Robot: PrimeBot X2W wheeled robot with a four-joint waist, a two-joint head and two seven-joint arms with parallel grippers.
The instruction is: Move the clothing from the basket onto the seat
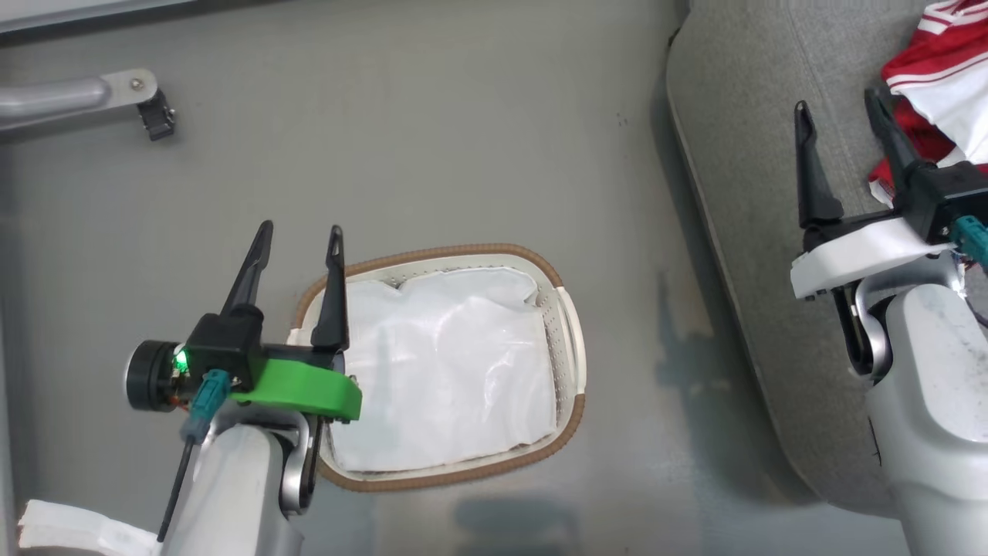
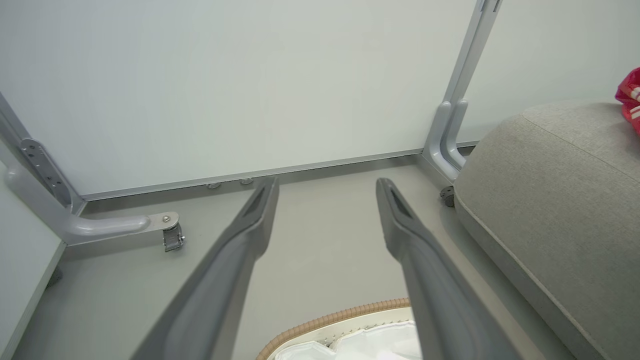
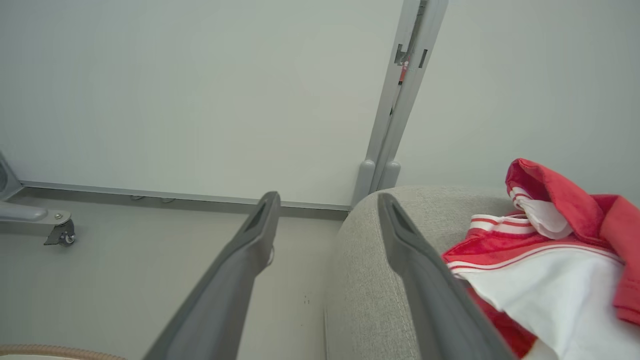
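Head view: castor (image 1: 157, 121) (apart from basket (image 1: 440, 252))

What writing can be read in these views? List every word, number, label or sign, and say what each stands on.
No text can be read in any view.
Clothing on the seat: red cloth with white stripes and panels; no letters or numbers on the folds that show.
Small red mark in the partition post: too small to read.
Basket and its white liner: no print.
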